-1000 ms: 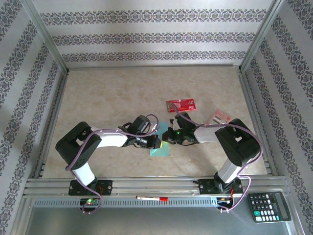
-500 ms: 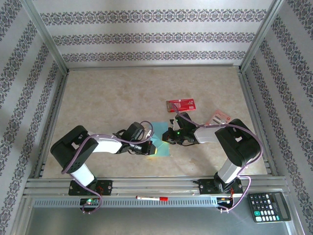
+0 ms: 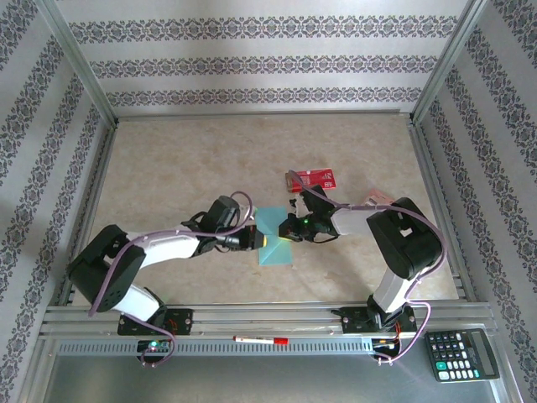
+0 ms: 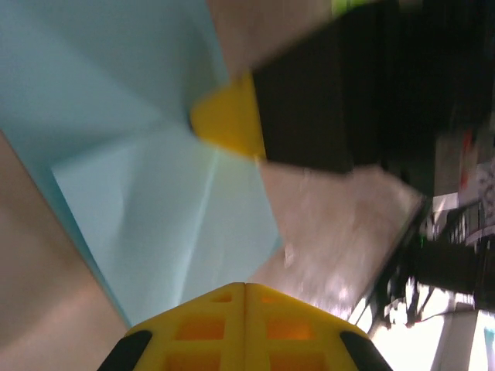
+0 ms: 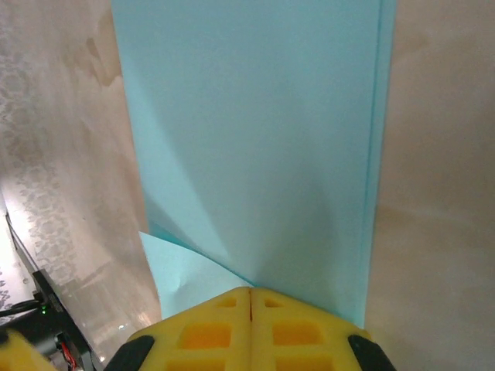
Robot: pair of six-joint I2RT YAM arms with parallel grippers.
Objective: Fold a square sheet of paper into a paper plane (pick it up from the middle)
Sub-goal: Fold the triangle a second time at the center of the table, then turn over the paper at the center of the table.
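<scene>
The light-blue square sheet of paper (image 3: pixel 273 236) lies on the table between the two arms. It is a folded, creased sheet with a loose flap, not a slim dart. My left gripper (image 3: pixel 261 241) is shut, and its yellow tip (image 4: pixel 245 284) hovers above the paper's (image 4: pixel 155 201) near-left edge. My right gripper (image 3: pixel 290 228) is also shut, with its tip (image 5: pixel 250 289) pressed down on the paper (image 5: pixel 255 131) beside a lifted flap. In the left wrist view, the right gripper's yellow fingertip (image 4: pixel 228 122) touches the sheet where the creases meet.
A red packet (image 3: pixel 312 179) lies just beyond the right gripper. A second pale packet (image 3: pixel 376 199) sits near the right arm's elbow. A pen (image 3: pixel 260 340) and a calculator (image 3: pixel 461 353) lie off the table on the near rail and shelf. Metal frame posts stand at the table's sides.
The left arm has lifted its gripper a little and drawn back, with its elbow swung to the left. Its gripper is now above the paper's left edge. More of the sheet now shows. The right gripper has barely shifted.
</scene>
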